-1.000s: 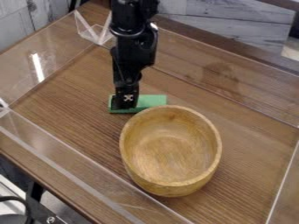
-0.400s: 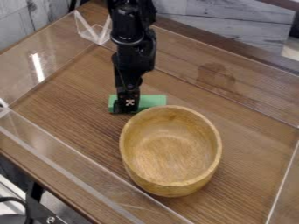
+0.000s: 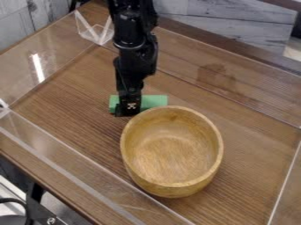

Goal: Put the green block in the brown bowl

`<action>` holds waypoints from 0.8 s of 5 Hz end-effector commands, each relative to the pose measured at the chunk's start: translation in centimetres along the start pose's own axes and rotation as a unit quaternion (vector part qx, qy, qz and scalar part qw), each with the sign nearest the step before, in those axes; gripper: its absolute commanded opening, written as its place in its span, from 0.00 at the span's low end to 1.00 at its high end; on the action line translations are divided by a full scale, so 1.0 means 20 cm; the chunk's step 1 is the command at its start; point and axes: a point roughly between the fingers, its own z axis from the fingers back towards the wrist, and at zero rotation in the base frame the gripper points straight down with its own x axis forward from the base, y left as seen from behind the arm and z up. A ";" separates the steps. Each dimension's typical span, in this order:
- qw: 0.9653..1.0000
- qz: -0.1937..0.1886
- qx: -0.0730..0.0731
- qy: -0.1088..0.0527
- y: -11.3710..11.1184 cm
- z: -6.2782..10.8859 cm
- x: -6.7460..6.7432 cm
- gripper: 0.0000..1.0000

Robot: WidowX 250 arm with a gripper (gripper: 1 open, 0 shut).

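The gripper (image 3: 129, 102) points straight down over the green block (image 3: 141, 104), its fingers spread wide and nothing pinched between them; the block lies flat on the wooden table (image 3: 70, 97), just beside the rim of the brown bowl (image 3: 172, 151). The block looks light, stiff and smooth-faced, so the best hold is probably across its narrow width near the middle, where it would not tip.
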 end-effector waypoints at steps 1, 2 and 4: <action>1.000 0.009 0.015 -0.012 0.05 0.04 0.01 1.00; 1.000 0.012 0.011 -0.012 0.05 0.02 0.01 0.00; 0.999 0.047 -0.016 -0.006 0.01 0.07 0.00 0.00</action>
